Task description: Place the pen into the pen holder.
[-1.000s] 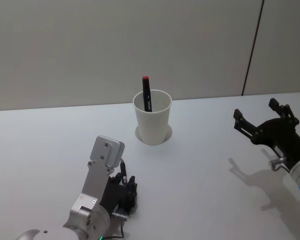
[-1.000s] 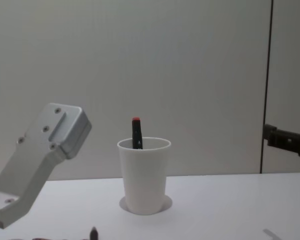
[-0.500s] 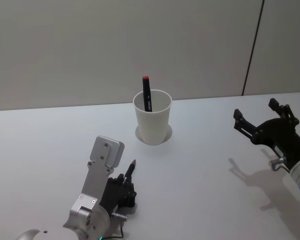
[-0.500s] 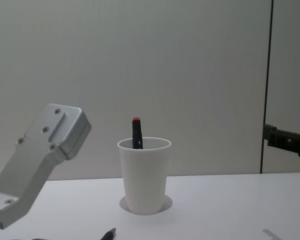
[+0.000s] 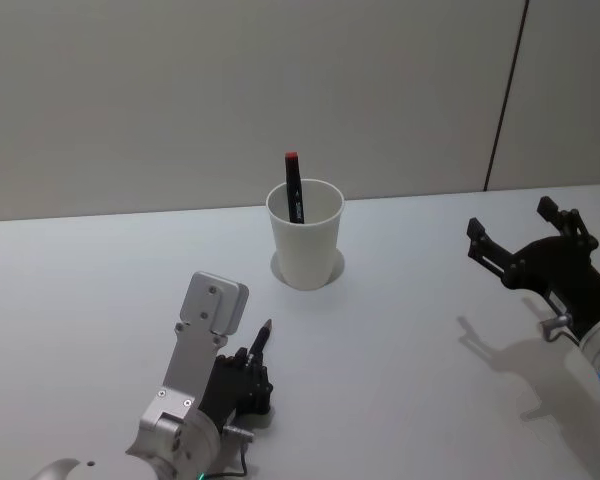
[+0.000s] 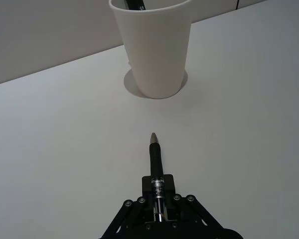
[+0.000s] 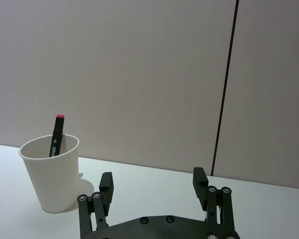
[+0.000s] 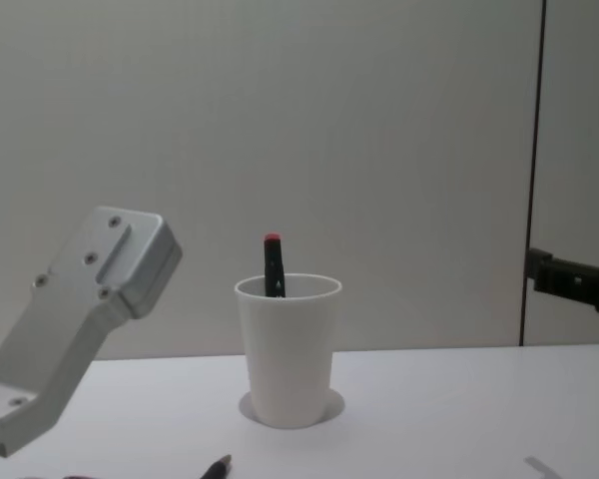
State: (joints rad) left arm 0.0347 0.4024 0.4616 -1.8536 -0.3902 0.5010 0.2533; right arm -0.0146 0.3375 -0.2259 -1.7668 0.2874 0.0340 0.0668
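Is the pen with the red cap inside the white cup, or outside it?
Inside: the pen stands in the pen holder, red end above the rim. The left gripper holds a second pen nearer the robot.

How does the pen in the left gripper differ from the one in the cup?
The red-capped pen stands nearly upright in the pen holder; the gripped pen is clamped in the left gripper, pointing toward it. Its visible end is a grey tip, not red. Both are slim and dark.

Head view looks down, chest view level; both share the pen holder (image 5: 305, 255)
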